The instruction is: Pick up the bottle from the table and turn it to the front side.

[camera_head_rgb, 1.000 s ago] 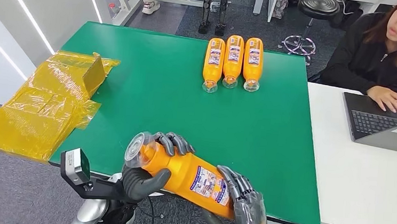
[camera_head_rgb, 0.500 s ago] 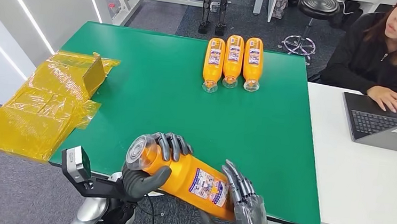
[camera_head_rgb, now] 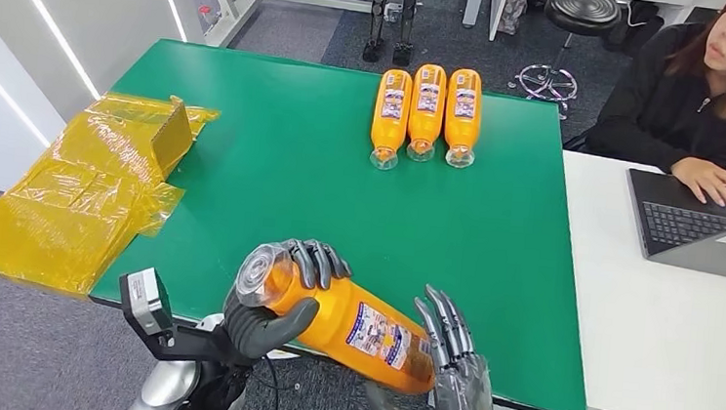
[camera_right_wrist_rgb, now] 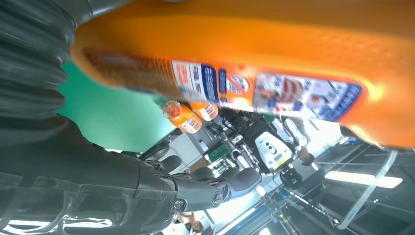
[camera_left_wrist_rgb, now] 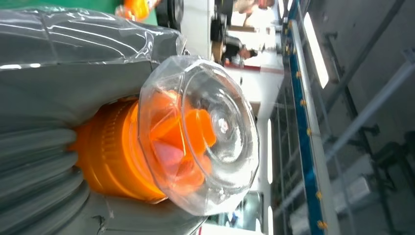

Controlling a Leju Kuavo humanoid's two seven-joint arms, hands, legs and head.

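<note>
Beyond held bottle (camera_head_rgb: 350,322) | three bottles (camera_head_rgb: 426,112) far edge | laptop (camera_head_rgb: 705,227) right

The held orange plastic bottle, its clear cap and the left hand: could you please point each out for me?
Orange plastic bottle (camera_head_rgb: 340,323), head view, on its bare orange body.
Clear cap (camera_left_wrist_rgb: 222,125), left wrist view, on the cap's centre.
Left hand (camera_head_rgb: 271,323), head view, on the thumb under the bottle's neck.

- A glossy orange plastic bottle (camera_head_rgb: 350,322) is topped by a clear, smooth cap (camera_left_wrist_rgb: 205,132).
- A matt green table (camera_head_rgb: 275,159) is seen.
- Shiny yellow plastic film (camera_head_rgb: 76,192) is crinkled.
</note>
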